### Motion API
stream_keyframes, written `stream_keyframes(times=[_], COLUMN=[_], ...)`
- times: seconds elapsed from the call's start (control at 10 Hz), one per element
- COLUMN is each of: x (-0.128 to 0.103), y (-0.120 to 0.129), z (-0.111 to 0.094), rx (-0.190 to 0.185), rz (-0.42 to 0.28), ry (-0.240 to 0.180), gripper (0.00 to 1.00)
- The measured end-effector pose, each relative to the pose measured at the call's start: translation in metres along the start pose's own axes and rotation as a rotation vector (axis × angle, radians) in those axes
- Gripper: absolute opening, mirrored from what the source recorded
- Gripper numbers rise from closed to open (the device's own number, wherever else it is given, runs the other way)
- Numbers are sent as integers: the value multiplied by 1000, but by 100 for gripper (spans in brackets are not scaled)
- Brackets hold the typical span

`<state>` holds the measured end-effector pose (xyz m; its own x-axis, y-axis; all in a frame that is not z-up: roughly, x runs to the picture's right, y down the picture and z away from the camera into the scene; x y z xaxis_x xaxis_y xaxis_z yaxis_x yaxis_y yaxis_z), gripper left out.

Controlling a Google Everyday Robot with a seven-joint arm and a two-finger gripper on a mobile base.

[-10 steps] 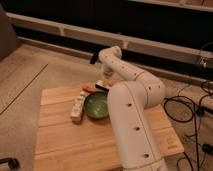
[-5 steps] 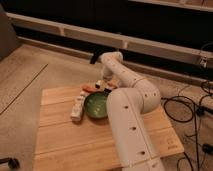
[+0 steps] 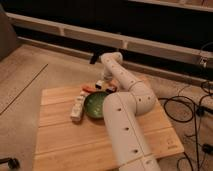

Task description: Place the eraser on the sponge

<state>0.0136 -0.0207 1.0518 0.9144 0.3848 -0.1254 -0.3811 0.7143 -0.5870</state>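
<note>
The tool (image 3: 102, 83) hangs low behind the green bowl (image 3: 97, 105), right at the eraser (image 3: 111, 89) (open or closed, I cannot tell), which fits grasping it or setting it on the sponge, unseen here; either way, next calls for a gentle straight rise.

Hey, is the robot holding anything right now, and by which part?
Cannot tell. The gripper sits low at the far edge of the wooden table, just behind the green bowl; any hold is hidden.
</note>
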Motion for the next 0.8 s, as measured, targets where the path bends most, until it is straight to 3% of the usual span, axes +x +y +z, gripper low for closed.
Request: stream_keyframes(times=[0.2,0.8], x=[-5,-46], y=[-7,-22], z=[-5,-41], rx=[24,109], rz=[-15,-82], ry=[10,-13], gripper=[1,0])
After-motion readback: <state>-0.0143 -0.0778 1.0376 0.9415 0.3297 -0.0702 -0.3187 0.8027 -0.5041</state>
